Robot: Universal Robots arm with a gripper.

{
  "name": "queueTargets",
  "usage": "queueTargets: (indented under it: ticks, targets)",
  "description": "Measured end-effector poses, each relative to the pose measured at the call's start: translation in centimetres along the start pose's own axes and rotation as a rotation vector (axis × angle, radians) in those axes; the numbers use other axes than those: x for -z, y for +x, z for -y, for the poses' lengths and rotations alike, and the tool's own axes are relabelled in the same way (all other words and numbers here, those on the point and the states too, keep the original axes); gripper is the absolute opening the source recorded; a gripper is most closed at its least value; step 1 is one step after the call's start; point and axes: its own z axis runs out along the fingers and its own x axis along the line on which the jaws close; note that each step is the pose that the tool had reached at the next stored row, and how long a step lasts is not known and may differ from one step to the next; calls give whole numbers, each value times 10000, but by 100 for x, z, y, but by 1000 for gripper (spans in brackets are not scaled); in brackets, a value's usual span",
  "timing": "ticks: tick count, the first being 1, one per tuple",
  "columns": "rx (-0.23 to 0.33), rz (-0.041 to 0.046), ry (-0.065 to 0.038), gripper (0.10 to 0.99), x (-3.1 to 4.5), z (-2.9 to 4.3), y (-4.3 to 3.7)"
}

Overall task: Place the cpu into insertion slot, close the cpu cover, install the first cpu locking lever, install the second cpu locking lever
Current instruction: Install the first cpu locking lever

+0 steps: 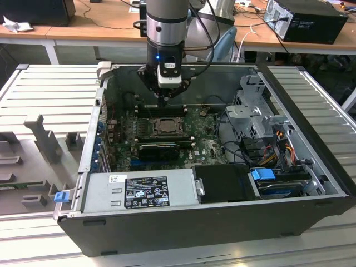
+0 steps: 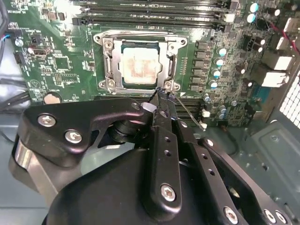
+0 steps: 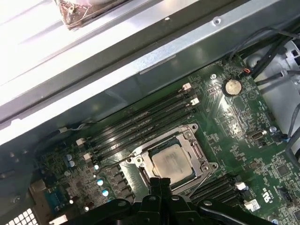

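Note:
The cpu (image 2: 139,65) (image 3: 171,161) lies flat in the insertion slot (image 1: 165,127) on the green board, its dull silver top facing up. The cpu cover (image 2: 107,63) (image 3: 202,165) is down over it, framing the chip. My gripper (image 2: 161,91) (image 3: 160,182) (image 1: 163,101) hangs just above one corner of the socket, fingers pressed together into a narrow tip. A thin metal lever rod (image 2: 190,114) runs away from that corner and out from the socket, right by the fingertips. Whether the tip touches the rod is unclear.
The board sits inside an open black computer case (image 1: 311,167). Long memory slots (image 2: 154,18) flank the socket. A black graphics card (image 1: 158,149), a power supply (image 1: 142,192), a drive cage (image 1: 253,111) and loose cables (image 1: 278,150) crowd the case.

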Motion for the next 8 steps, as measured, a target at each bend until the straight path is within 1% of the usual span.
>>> queueTargets:
  ticks: [5,8]
  targets:
    - [447,-20,18,106,0,0,0]
    - [921,-40,38,106,0,0,0]
